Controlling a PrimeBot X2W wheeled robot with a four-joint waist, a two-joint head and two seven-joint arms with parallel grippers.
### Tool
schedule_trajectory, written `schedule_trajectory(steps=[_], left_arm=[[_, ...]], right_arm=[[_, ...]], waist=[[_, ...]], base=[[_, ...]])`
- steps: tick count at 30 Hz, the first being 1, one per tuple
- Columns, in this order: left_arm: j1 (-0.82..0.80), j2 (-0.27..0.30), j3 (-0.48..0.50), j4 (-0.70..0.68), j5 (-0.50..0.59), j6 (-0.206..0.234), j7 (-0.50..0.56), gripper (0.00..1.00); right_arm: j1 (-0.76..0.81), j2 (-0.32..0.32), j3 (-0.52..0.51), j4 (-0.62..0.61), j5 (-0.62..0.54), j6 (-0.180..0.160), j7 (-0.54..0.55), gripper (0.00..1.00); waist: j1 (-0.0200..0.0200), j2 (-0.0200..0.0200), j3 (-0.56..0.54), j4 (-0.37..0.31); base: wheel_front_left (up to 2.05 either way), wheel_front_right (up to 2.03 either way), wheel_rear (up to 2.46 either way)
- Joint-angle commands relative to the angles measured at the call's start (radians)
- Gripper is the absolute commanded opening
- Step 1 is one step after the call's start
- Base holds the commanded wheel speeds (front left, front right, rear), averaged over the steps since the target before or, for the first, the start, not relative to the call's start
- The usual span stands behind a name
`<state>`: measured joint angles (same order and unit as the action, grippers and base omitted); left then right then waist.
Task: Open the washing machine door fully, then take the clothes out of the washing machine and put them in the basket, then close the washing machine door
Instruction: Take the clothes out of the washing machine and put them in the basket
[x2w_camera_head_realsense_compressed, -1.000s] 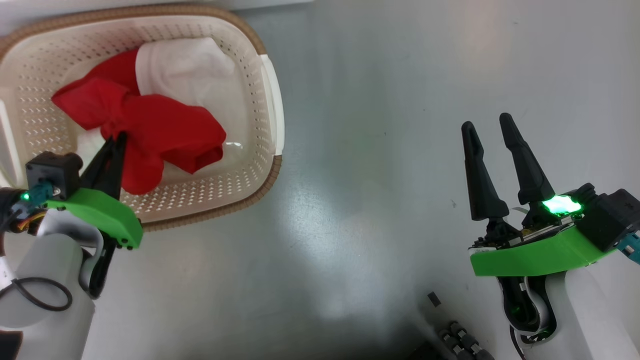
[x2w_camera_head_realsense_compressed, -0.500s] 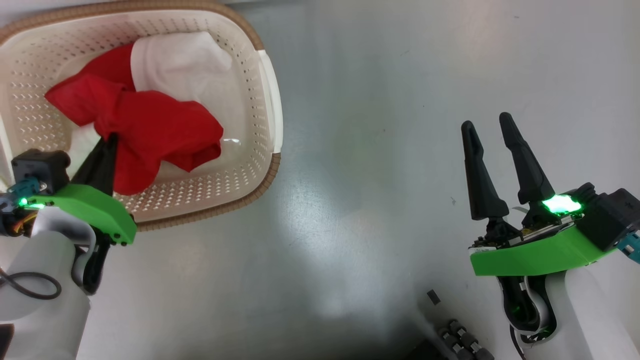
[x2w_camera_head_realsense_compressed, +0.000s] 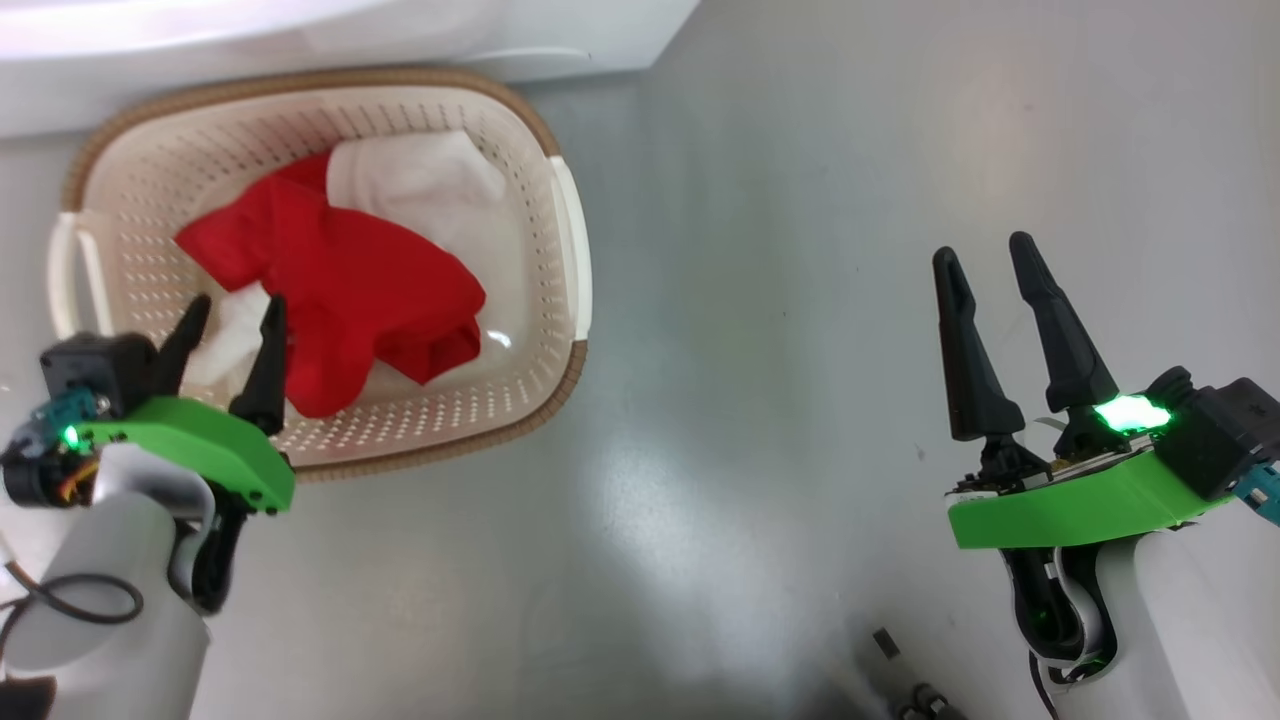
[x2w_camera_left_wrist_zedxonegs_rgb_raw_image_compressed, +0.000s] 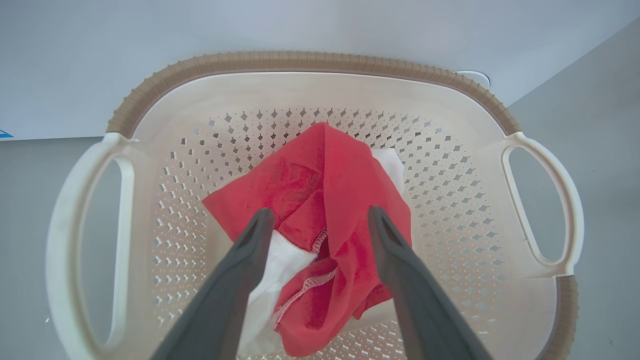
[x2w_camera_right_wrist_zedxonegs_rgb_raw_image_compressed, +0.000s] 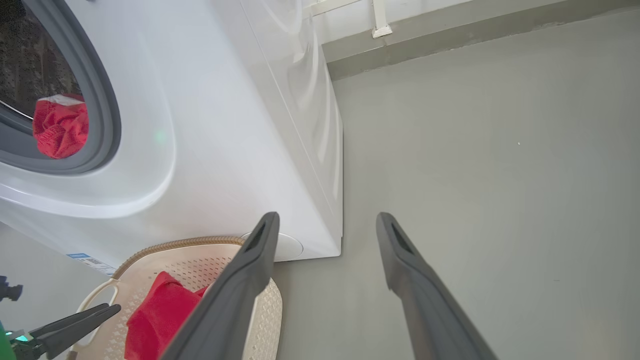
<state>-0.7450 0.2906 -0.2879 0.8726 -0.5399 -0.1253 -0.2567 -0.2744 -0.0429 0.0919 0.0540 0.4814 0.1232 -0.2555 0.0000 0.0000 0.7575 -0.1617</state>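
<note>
Head view: basket (x2w_camera_head_realsense_compressed: 300, 80) holds red-and-white clothes (x2w_camera_head_realsense_compressed: 350, 280), the red piece lying diagonally. Basket's long axis runs left-right, just before the washing machine (x2w_camera_right_wrist_zedxonegs_rgb_raw_image_compressed: 225, 125). Drum (x2w_camera_right_wrist_zedxonegs_rgb_raw_image_compressed: 30, 60) holds one red garment (x2w_camera_right_wrist_zedxonegs_rgb_raw_image_compressed: 60, 127). Left gripper (x2w_camera_head_realsense_compressed: 236, 305) jaws spread, empty, above clothes. Right gripper (x2w_camera_head_realsense_compressed: 983, 250) wide, empty, over floor (x2w_camera_head_realsense_compressed: 780, 300).

No words or numbers can be read here. The washing machine (x2w_camera_right_wrist_zedxonegs_rgb_raw_image_compressed: 225, 150) has a small blue and white sticker (x2w_camera_right_wrist_zedxonegs_rgb_raw_image_compressed: 90, 261) low on its front, near the far rim of the basket (x2w_camera_right_wrist_zedxonegs_rgb_raw_image_compressed: 165, 246). The print on the sticker is too tiny and blurry to make out.
</note>
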Motion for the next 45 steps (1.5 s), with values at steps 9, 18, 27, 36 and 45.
schedule_trajectory(steps=[9, 18, 27, 36, 45], left_arm=[[0.137, -0.009, 0.088, -0.066, -0.005, -0.005, -0.005, 1.00], [0.228, -0.050, 0.139, -0.143, 0.032, -0.005, -0.005, 1.00], [0.309, -0.074, 0.166, -0.223, 0.078, -0.005, -0.005, 1.00], [0.404, -0.096, 0.204, -0.336, 0.123, -0.005, -0.005, 1.00], [0.503, -0.123, 0.242, -0.444, 0.171, -0.005, -0.005, 1.00]], right_arm=[[0.061, -0.007, -0.006, 0.022, -0.034, 0.008, -0.006, 1.00], [0.116, -0.007, -0.025, 0.049, -0.057, 0.008, -0.006, 1.00], [0.175, -0.007, -0.042, 0.066, -0.073, 0.008, -0.006, 1.00], [0.243, -0.007, -0.059, 0.076, -0.080, 0.008, -0.006, 1.00], [0.300, -0.007, -0.074, 0.078, -0.089, 0.008, -0.006, 1.00]], waist=[[0.0000, 0.0000, -0.185, 0.053], [0.0000, 0.0000, -0.323, 0.089], [0.0000, 0.0000, -0.425, 0.117], [0.0000, 0.0000, -0.516, 0.141], [0.0000, 0.0000, -0.574, 0.163]], base=[[0.00, 0.00, 0.00], [0.00, 0.00, 0.00], [0.00, 0.00, 0.00], [0.00, 0.00, 0.00], [0.00, 0.00, 0.00]])
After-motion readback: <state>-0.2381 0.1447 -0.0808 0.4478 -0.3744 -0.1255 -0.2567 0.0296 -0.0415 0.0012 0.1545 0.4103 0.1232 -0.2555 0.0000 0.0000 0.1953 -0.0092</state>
